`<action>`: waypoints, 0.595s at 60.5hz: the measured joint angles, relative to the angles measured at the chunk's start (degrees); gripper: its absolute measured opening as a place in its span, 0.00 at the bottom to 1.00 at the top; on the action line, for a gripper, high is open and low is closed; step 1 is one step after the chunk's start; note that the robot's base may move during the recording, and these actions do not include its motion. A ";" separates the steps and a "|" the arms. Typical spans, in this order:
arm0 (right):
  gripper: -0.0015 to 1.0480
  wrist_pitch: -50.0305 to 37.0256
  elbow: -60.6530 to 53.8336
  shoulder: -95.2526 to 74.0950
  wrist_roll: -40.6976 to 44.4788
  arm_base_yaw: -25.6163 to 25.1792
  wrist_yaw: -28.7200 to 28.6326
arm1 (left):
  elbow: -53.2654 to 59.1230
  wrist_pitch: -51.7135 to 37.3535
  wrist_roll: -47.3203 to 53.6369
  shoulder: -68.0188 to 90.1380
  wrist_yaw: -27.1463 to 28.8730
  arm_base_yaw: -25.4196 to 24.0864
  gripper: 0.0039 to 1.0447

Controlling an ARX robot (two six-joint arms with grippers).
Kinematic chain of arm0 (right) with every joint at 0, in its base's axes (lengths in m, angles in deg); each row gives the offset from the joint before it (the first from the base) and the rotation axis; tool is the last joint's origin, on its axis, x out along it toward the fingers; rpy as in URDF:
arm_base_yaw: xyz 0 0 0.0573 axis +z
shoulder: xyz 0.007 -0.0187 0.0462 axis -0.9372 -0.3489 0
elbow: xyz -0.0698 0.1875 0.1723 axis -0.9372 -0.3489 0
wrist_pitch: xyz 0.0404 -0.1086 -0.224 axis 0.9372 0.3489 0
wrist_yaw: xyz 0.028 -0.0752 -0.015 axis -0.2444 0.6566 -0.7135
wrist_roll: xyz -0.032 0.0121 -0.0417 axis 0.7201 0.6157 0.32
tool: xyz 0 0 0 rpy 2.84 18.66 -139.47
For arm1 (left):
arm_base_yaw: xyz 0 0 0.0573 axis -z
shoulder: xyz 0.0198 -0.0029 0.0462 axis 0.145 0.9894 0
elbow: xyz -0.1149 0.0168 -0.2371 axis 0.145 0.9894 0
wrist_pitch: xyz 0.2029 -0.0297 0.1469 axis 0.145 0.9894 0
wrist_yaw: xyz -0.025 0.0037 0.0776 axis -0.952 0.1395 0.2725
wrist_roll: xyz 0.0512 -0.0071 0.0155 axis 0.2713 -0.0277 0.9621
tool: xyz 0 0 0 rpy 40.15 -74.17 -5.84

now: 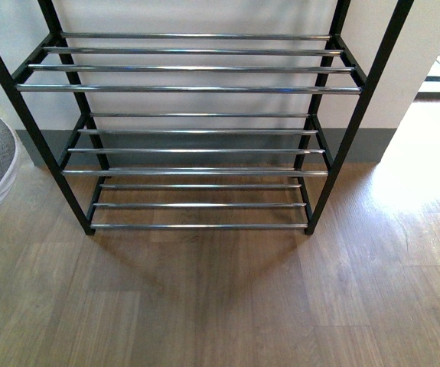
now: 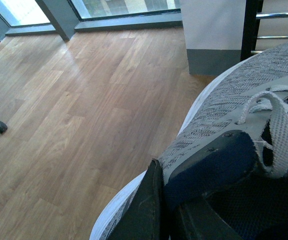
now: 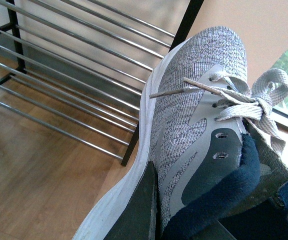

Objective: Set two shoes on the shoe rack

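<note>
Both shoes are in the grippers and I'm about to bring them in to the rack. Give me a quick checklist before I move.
1. Left gripper clamped on the left shoe at its collar: ok.
2. Right gripper clamped on the right shoe at its collar: ok.
3. Visible shelves of the rack bare: ok.
4. Shoes lined up with a shelf: not ok; in the front view the left shoe sits outside the left post.
5. Laces tucked: not ok; a loose lace end sticks out of the right shoe and might catch on the rack.
6. Top shelf free: cannot tell, out of view.
</note>
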 joint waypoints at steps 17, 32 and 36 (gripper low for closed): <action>0.01 0.00 0.00 -0.02 0.00 0.00 -0.02 | 0.00 0.00 0.00 0.09 0.09 0.00 0.01; 0.01 0.00 -0.13 -0.04 0.00 0.00 0.02 | 0.13 0.00 0.02 0.09 -0.11 0.00 0.01; 0.01 0.00 -0.13 -0.04 0.00 0.00 -0.02 | 0.13 0.00 0.00 0.09 0.00 0.00 0.01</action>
